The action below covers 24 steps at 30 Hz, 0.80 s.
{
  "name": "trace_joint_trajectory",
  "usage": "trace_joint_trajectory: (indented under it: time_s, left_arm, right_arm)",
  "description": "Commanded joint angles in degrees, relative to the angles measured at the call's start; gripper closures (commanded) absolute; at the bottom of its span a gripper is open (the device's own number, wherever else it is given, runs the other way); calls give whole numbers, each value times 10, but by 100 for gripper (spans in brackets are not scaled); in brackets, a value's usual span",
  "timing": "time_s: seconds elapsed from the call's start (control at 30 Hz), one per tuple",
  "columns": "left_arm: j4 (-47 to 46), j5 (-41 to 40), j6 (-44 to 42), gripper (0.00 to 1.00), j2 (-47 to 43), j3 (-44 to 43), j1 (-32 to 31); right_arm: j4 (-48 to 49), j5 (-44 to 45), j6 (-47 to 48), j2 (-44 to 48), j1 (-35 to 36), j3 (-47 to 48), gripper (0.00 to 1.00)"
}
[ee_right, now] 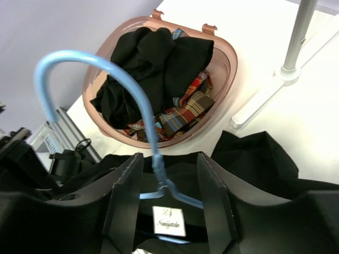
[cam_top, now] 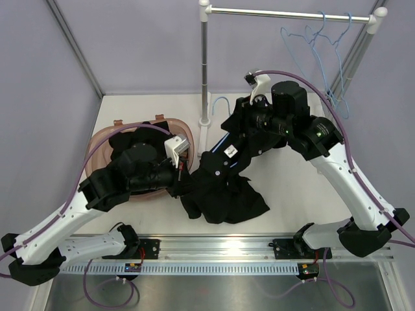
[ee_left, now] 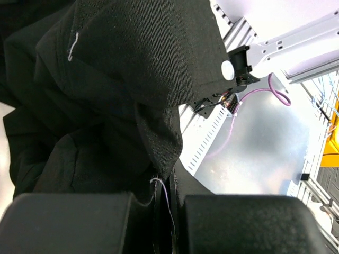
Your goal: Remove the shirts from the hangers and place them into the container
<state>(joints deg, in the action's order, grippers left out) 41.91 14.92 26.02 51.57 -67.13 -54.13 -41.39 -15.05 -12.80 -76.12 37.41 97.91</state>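
Observation:
A black shirt is held up above the table, its collar and white label lifted on a light-blue hanger. My right gripper stands open, one finger on each side of the hanger's neck, apart from it. The hook points toward the rail post. My left gripper is shut on a fold of that black shirt beside the container. The pinkish tub holds a black shirt and a plaid shirt.
Two bare blue hangers hang at the right end of the white-and-metal rail. The rail's post and foot stand just right of the tub. An aluminium frame runs along the near edge.

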Motion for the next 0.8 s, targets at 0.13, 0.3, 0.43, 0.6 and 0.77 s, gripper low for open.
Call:
trace_joint_trajectory:
  time_s: [0.13, 0.3, 0.43, 0.6, 0.77]
  left_arm:
    - [-54, 21, 1, 95, -22, -5, -4]
    - [-68, 4, 8, 44, -27, 10, -4]
    - [-68, 2, 6, 31, -32, 36, -5]
    - [-75, 3, 14, 31, -38, 71, -5]
    - [-66, -13, 15, 30, -50, 84, -5]
  right_arm:
    - [27, 26, 6, 5, 7, 7, 100]
    - [44, 85, -12, 33, 10, -18, 100]
    - [35, 101, -18, 50, 10, -13, 100]
    - [8, 106, -16, 60, 11, 17, 100]
    - [-29, 137, 2, 68, 10, 46, 100]
